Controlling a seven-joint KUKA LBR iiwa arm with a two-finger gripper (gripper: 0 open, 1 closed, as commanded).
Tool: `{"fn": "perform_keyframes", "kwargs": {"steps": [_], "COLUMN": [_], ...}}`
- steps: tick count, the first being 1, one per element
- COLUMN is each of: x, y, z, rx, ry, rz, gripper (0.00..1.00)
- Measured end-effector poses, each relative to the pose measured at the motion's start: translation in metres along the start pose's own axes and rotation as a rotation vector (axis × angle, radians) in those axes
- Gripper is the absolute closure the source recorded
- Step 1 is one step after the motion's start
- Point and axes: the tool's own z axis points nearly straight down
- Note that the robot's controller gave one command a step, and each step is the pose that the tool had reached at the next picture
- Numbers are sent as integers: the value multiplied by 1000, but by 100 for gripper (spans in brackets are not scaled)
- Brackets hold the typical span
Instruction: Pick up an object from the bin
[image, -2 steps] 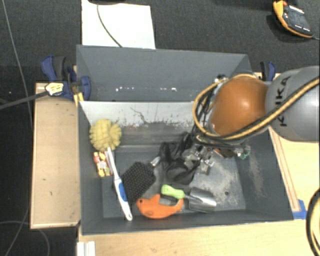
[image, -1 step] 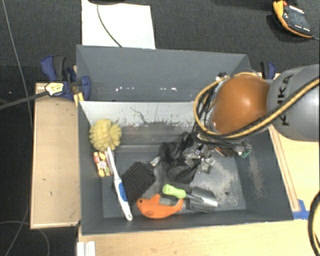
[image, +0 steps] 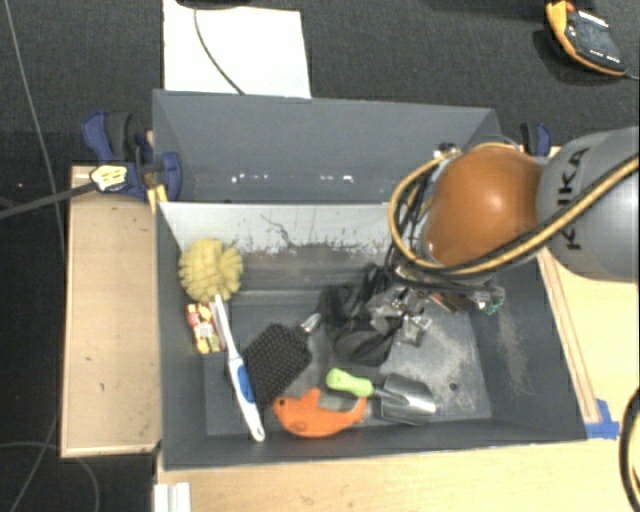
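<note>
My gripper (image: 404, 316) hangs low in the middle of the bin, just below the arm's orange cover. A crumpled black thing (image: 352, 318) lies right against its left side; whether the gripper touches it I cannot tell. Just in front of the gripper lies a small metal scoop with a green handle (image: 385, 392). An orange plastic thing (image: 315, 415) lies beside the scoop's handle, near the front wall.
A black mesh pad (image: 274, 362) lies left of centre. A dish brush with a yellow fluffy head and a white and blue handle (image: 226, 330) runs along the left side, with a small yellow and red thing (image: 203, 327) next to it. The arm comes in from the right.
</note>
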Motion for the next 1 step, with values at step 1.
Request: {"fn": "perform_keyframes", "kwargs": {"steps": [1], "x": [0], "y": [0], "z": [-12], "rx": [0], "ry": [0], "rz": [4], "gripper": [100]}}
